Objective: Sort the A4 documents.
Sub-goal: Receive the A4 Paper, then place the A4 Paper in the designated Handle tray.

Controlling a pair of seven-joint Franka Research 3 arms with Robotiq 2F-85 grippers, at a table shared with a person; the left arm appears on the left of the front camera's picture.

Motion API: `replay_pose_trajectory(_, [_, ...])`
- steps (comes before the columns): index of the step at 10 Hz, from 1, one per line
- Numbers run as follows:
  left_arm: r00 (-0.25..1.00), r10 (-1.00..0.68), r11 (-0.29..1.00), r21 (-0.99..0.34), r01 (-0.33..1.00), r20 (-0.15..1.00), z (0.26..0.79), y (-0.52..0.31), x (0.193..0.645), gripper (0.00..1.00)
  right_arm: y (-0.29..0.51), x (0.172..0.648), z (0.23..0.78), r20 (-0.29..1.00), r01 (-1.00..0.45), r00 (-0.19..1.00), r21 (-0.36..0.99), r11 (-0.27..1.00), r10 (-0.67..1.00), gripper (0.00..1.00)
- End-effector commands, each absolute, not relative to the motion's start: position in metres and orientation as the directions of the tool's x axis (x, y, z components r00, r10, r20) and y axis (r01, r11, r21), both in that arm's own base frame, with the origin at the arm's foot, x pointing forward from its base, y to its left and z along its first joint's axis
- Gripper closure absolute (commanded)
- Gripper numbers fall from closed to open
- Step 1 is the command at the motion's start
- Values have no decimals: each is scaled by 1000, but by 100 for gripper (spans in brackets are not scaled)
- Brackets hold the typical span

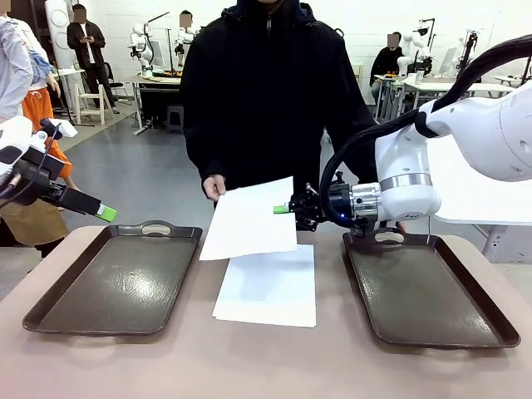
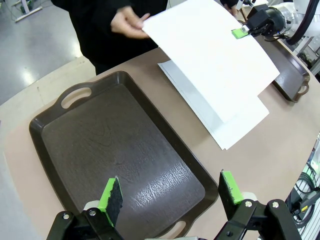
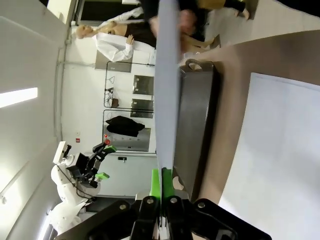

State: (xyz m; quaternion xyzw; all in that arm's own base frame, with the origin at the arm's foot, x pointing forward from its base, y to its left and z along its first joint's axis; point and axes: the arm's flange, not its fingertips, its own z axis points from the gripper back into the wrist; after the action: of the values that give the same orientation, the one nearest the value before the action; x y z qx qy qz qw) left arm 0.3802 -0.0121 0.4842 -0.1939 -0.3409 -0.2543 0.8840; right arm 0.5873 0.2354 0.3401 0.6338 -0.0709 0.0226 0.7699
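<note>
Front view, centre: right gripper (image 1: 283,209) pinches edge of raised sheet (image 1: 248,220), person's hand (image 1: 214,188) on opposite corner. Risk: thin paper may tear or slip if both pull. Left gripper (image 2: 170,192) wide, empty.

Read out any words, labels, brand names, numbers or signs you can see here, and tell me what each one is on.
No text here is readable.
Lifted A4 sheet: blank.
A4 sheets lying flat: blank.
Left tray, right tray: no markings.
Wall panels: too blurred to read.
</note>
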Motion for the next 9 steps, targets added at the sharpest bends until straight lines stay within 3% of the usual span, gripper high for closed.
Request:
replay_pose_trajectory(1, [637, -317, 792, -173, 585, 703, 482, -11, 381, 0, 235, 586, 336, 133, -116, 989, 971, 209, -67, 100])
replay_pose_trajectory(9, [637, -317, 792, -173, 585, 703, 482, -11, 381, 0, 235, 586, 336, 133, -116, 989, 971, 209, -67, 100])
